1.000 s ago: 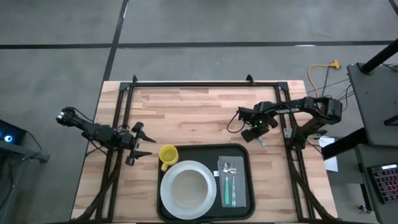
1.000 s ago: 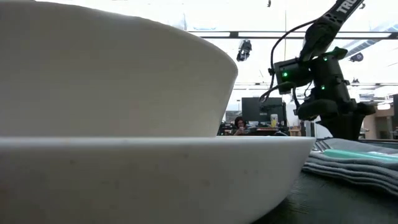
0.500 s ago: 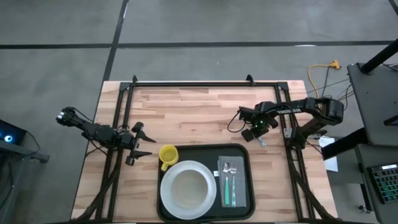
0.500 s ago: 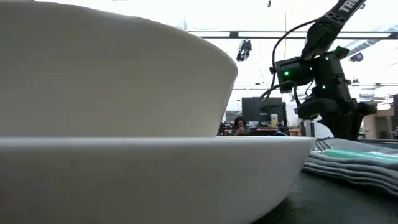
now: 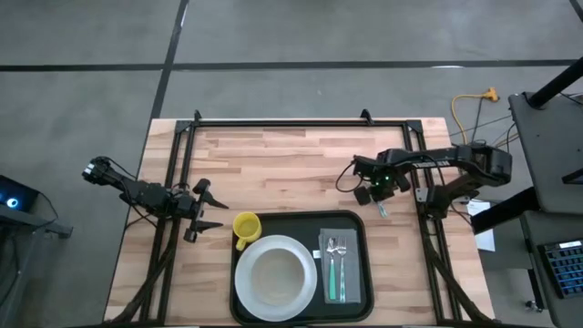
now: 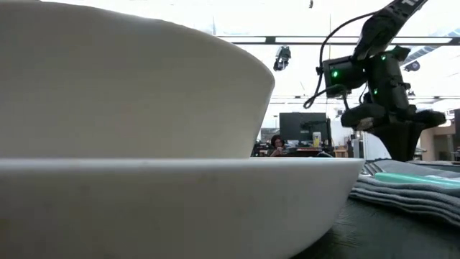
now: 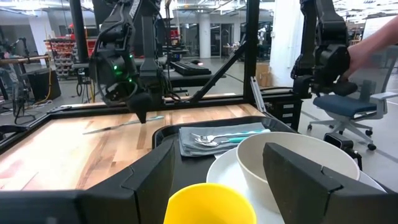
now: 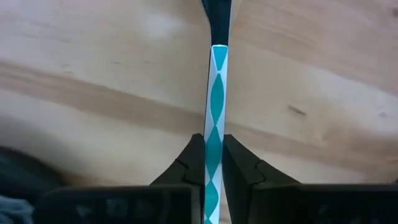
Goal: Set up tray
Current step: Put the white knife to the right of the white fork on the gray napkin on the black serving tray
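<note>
A teal-and-white patterned utensil handle (image 8: 215,134) is seen clamped between the two dark fingers (image 8: 186,163) of the right gripper (image 5: 377,194), the fingers being pressed against it from either side; beyond the fingertips the handle runs on into a dark end over bare wood. In the high view this gripper is found just beyond the far right corner of the tray (image 5: 358,223), above the wooden table (image 5: 282,169), with the slim utensil (image 5: 383,209) reaching from the fingers toward the table's near edge. The tray is placed at the near middle of the table, and it is loaded with a white plate (image 5: 248,296) carrying a white bowl (image 5: 276,274), beside which a folded grey cloth (image 5: 353,273) bears a spoon and a teal-handled piece (a fork, by the look of it) (image 5: 332,262). A yellow cup (image 5: 246,226) is set at the tray's far left corner, just ahead of the left gripper (image 5: 215,214), whose fingers (image 7: 157,179) are held wide apart around nothing, raised well above the table's left side. In the left wrist view the cup rim (image 7: 209,204) is seen between those spread fingers, with the bowl (image 7: 298,163) beyond.
</note>
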